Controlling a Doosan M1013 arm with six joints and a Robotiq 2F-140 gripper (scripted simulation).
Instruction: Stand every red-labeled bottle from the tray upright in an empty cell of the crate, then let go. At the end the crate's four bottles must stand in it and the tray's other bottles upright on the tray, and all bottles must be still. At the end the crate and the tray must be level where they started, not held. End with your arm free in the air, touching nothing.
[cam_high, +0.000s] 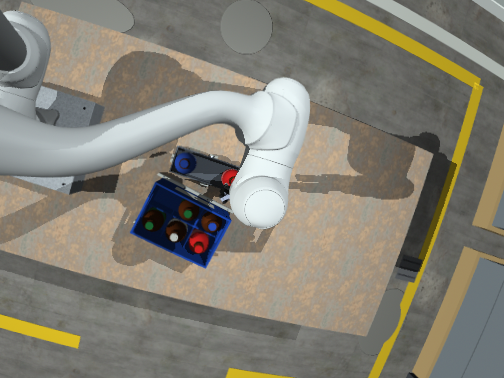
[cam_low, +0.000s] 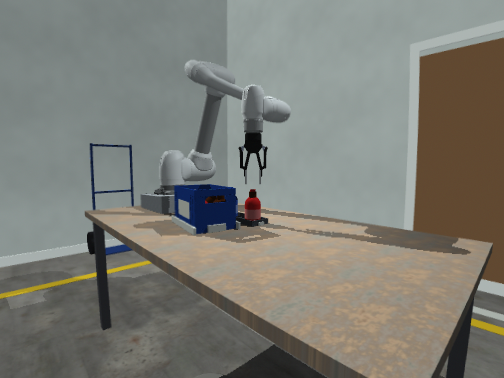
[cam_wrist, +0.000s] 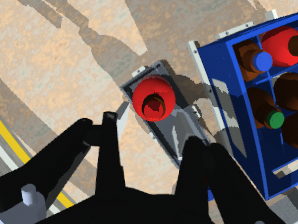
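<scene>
A red-labeled bottle (cam_high: 229, 176) stands upright on the dark tray (cam_high: 205, 167), at its right end. It also shows in the side view (cam_low: 252, 206) and in the wrist view (cam_wrist: 153, 99). A blue-capped bottle (cam_high: 184, 162) stands at the tray's left end. The blue crate (cam_high: 179, 218) next to the tray holds several upright bottles, among them a red one (cam_high: 198, 244) in a front corner cell. My gripper (cam_low: 252, 175) hangs just above the red bottle on the tray, partly open and empty. The wrist view shows its fingers apart with nothing between them.
The crate (cam_low: 206, 206) and tray (cam_low: 252, 222) sit near the table's far left end, beside my grey base (cam_low: 157, 201). A blue hand cart (cam_low: 111, 170) stands behind the table. The crate's back wall (cam_wrist: 220, 90) lies close to the tray.
</scene>
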